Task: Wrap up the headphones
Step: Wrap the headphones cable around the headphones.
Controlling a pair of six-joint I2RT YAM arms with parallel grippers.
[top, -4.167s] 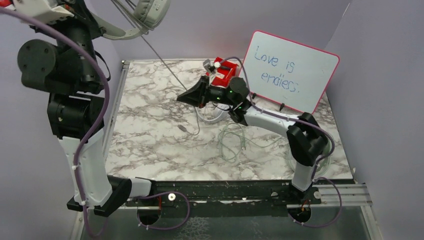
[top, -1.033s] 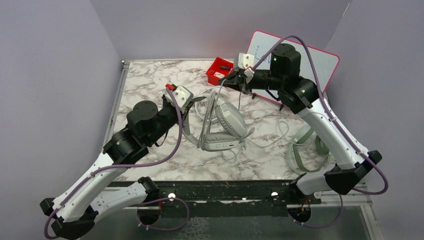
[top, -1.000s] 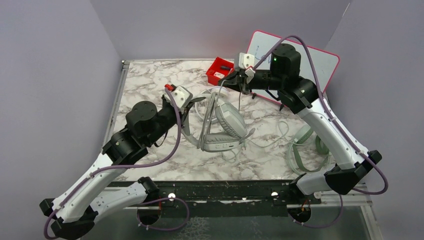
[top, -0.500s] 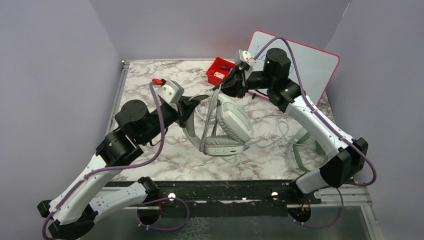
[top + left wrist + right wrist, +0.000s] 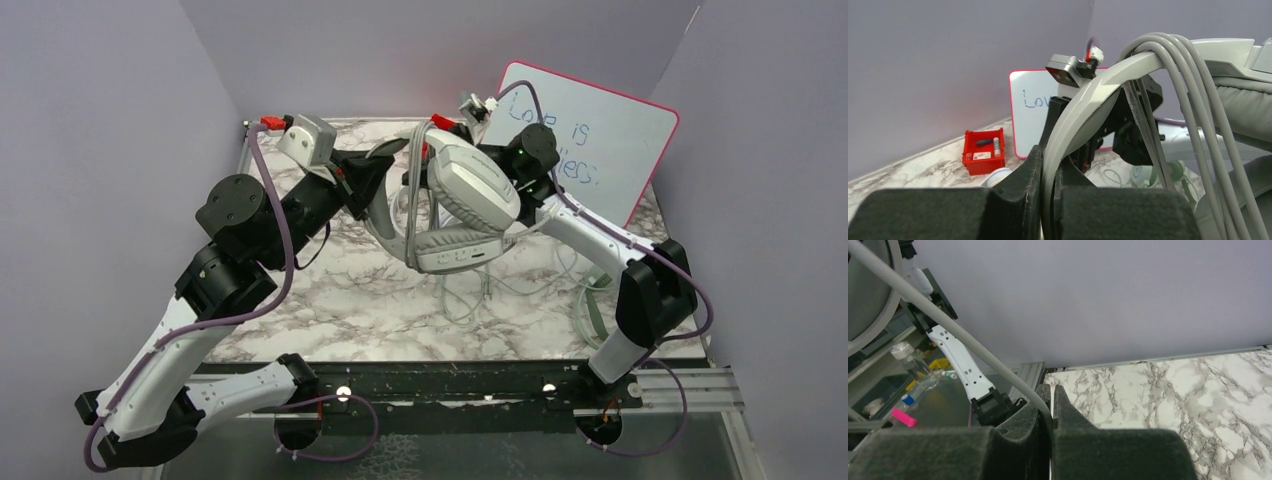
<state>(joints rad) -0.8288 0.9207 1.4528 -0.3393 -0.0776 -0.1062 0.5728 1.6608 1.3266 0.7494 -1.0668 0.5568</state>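
The headphones [image 5: 470, 190] are held above the table [image 5: 320, 290]; whiteboard [image 5: 610, 160] reads "Love is".

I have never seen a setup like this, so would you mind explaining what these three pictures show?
These are two robot arms bolted to a marble table. One picture looks down from above and behind them. The other two come from a camera on each wrist, so its dark fingers fill the bottom. The left gripper is clamped on the band of white headphones, held above the table, with cable looped over the band. The right gripper pinches that cable. On the table lie loose cable, a pale green pair and a red bin; a whiteboard stands at the back.
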